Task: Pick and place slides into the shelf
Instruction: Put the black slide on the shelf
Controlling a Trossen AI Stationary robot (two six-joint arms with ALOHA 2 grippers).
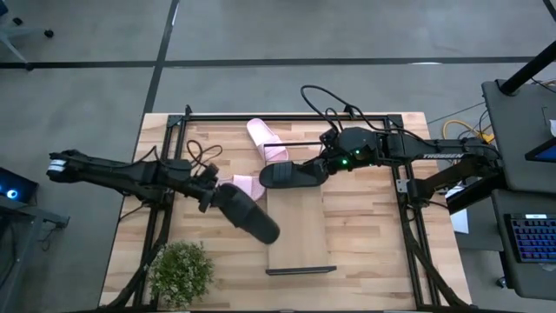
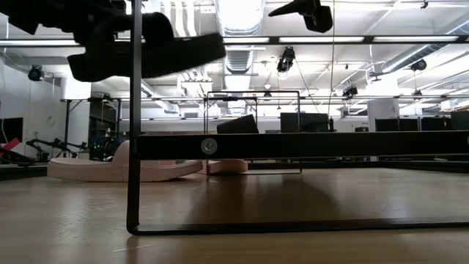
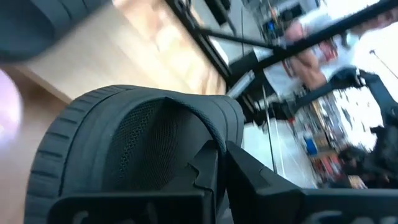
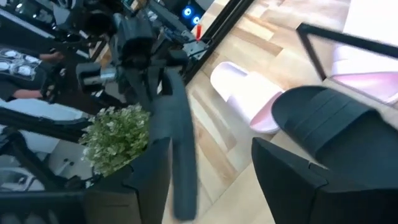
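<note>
Pale wood planks form the tabletop point(image 1: 365, 235), and near its front edge a potted plant point(image 1: 181, 271) stands clear of the work. Just beyond, the left gripper point(image 1: 211, 188) is clamped on a black slide point(image 1: 248, 214), held off the table, probably for carrying to the shelf point(image 1: 300, 235). Farther back the right gripper point(image 1: 323, 165) hovers by a second black slide point(image 1: 291, 175) on the shelf's far end. Two pink slides point(image 1: 265, 139) wait behind. White lettering on the right arm looks like "TROSSEN".
</note>
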